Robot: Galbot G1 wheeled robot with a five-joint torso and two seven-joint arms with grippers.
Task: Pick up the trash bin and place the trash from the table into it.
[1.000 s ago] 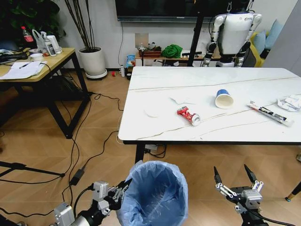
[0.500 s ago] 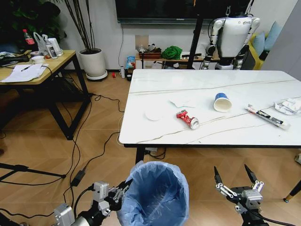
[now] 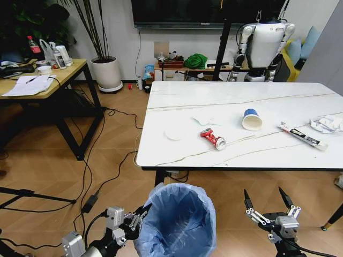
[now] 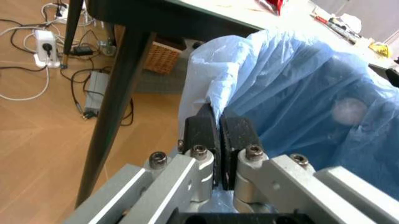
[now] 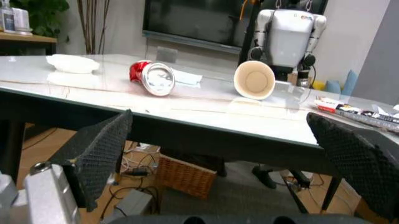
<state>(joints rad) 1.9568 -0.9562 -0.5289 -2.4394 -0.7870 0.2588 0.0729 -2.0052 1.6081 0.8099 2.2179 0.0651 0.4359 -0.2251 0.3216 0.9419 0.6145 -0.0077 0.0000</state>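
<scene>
closest to me, at about seven o'clock in the head view, my left gripper (image 3: 140,215) is clenching the rim of the trash bin (image 3: 179,219); in the left wrist view its fingers (image 4: 201,130) are pressing together on a fold of the crinkly light-blue bag (image 4: 299,93). the bin is hanging low in front of me at six o'clock, mouth upward, short of the table's near edge. my right gripper (image 3: 268,202) is waiting at about five o'clock, beside the bin but apart from it, its two dark fingers spread wide and gripping nothing; in the right wrist view the textured pads (image 5: 100,154) are framing the table edge.

beyond them the table (image 3: 177,101) is stretching from twelve toward two o'clock, white with thin brown veins. nearest on it, the crushed red can (image 3: 213,137) is lying on its side, with the flat white disc (image 3: 174,134) at its nine o'clock. a crumpled white paper (image 3: 207,119) is lying just past the can. the white paper cup (image 3: 251,119) with the blue band is lying tipped over at the can's two o'clock, mouth toward me. farther toward three o'clock the long thin wrapper (image 3: 302,135) is lying slantwise, and more crumpled paper (image 3: 328,124) is sitting by the table's far right side.

a wooden desk (image 3: 51,80) is standing at ten o'clock, a white plant pot (image 3: 105,71) behind it at eleven, and a white robot (image 3: 262,43) past the table at one o'clock.
</scene>
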